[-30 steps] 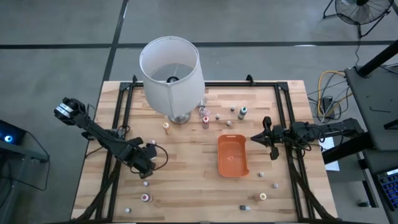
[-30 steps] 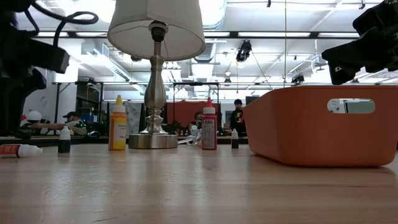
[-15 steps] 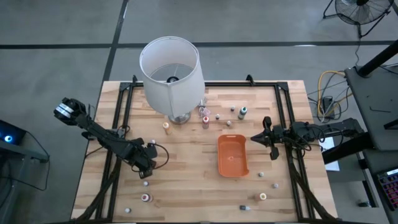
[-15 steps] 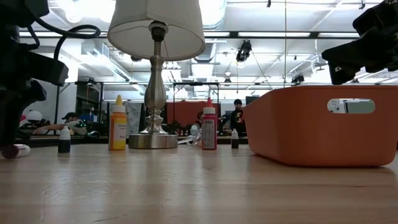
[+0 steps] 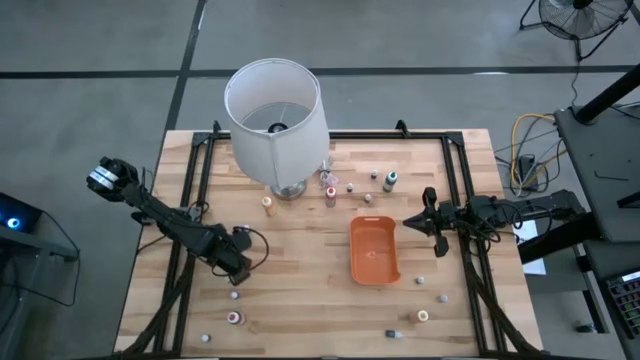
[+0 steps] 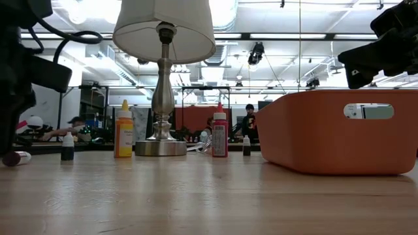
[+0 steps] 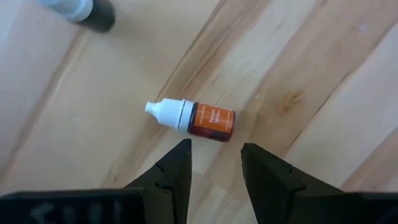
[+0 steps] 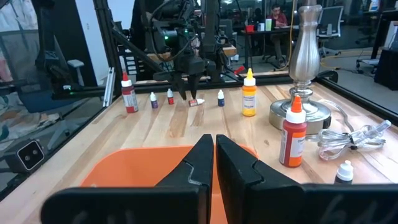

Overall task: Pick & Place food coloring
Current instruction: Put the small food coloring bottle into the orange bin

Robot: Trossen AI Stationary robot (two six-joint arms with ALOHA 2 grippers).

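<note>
A food coloring bottle (image 7: 196, 120) with a white cap and red-brown contents lies on its side on the wood near the table's left edge; it also shows as bottle (image 6: 16, 157) and bottle (image 8: 196, 101). My left gripper (image 7: 214, 155) points down just above it, open, with the bottle beyond its fingertips and untouched. It shows in the high view as left gripper (image 5: 238, 262). My right gripper (image 5: 412, 224) waits level and shut by the right side of the orange tray (image 5: 374, 250). Other food coloring bottles (image 5: 330, 195) stand near the lamp base.
A white-shaded lamp (image 5: 275, 105) stands at the far middle. Small bottles stand around it, such as the orange one (image 5: 267, 203) and the green one (image 5: 390, 180). More bottles stand near the front edge (image 5: 423, 316). A dark bottle (image 7: 93, 9) stands close to the lying one.
My left gripper has rolled about its downward line while staying over the same spot, its gap unchanged. The lying bottle has turned on the table and shows shorter in the low view than a second ago.
</note>
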